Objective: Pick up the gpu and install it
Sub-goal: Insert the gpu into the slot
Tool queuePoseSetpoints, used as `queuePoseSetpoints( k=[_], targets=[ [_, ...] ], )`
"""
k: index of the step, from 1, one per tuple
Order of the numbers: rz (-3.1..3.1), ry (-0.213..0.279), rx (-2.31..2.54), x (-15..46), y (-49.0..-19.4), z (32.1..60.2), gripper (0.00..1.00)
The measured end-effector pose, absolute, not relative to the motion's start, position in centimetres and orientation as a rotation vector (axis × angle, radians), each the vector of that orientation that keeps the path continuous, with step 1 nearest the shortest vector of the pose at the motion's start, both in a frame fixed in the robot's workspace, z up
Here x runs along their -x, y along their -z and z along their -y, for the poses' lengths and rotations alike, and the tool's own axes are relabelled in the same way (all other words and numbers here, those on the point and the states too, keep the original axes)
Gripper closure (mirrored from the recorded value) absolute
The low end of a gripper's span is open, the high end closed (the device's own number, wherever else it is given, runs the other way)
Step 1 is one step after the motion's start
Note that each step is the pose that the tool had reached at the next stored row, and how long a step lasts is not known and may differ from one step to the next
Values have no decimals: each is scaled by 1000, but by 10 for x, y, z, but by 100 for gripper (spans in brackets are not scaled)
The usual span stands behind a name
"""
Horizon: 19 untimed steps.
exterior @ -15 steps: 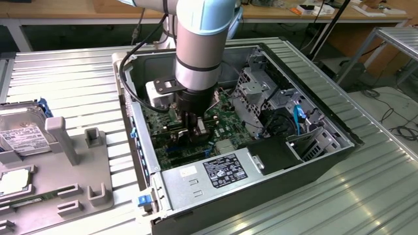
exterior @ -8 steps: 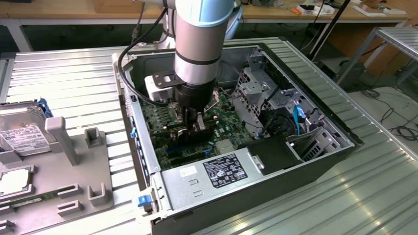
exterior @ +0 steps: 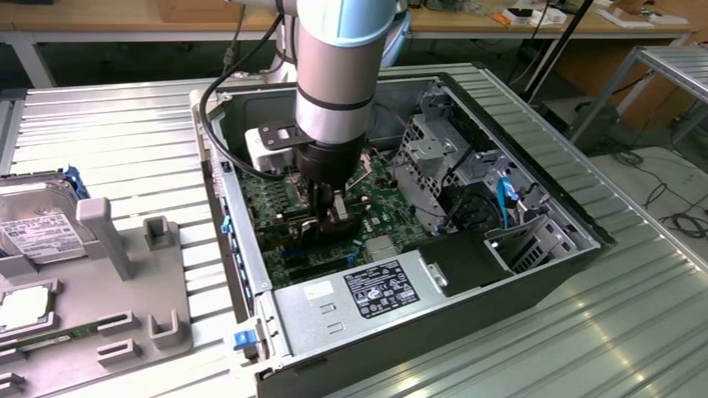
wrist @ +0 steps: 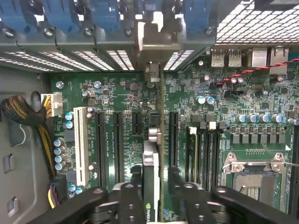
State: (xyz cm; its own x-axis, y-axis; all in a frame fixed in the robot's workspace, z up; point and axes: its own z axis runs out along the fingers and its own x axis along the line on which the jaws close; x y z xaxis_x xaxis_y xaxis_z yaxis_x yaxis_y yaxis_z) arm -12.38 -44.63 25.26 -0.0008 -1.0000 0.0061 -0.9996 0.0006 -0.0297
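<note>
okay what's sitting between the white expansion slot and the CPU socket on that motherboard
In the wrist view, between the white slot and the CPU socket: black slots and the gpu, edge-on between the open gripper fingers.

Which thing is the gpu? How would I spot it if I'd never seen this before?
Find the open computer case on the metal table, then the robot arm reaching into it. The gpu is the thin card standing on edge between the gripper fingers, over the green motherboard. Unlike the empty black slots beside it, it has the open gripper around it.
</note>
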Motion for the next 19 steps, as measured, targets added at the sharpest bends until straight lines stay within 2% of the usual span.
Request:
queuePoseSetpoints(
  k=[3,8,13,15,17,18,19],
  targets=[
    [-2212,40,2207,124,-256,446,59],
    [-2213,39,2207,124,-283,446,59],
    [-2212,37,2206,124,-283,446,58],
    [-2212,37,2206,124,-283,446,46],
    [-2212,37,2206,124,-283,446,46],
    [-2212,37,2206,124,-283,446,40],
    [-2212,37,2206,124,-283,446,40]
  ],
)
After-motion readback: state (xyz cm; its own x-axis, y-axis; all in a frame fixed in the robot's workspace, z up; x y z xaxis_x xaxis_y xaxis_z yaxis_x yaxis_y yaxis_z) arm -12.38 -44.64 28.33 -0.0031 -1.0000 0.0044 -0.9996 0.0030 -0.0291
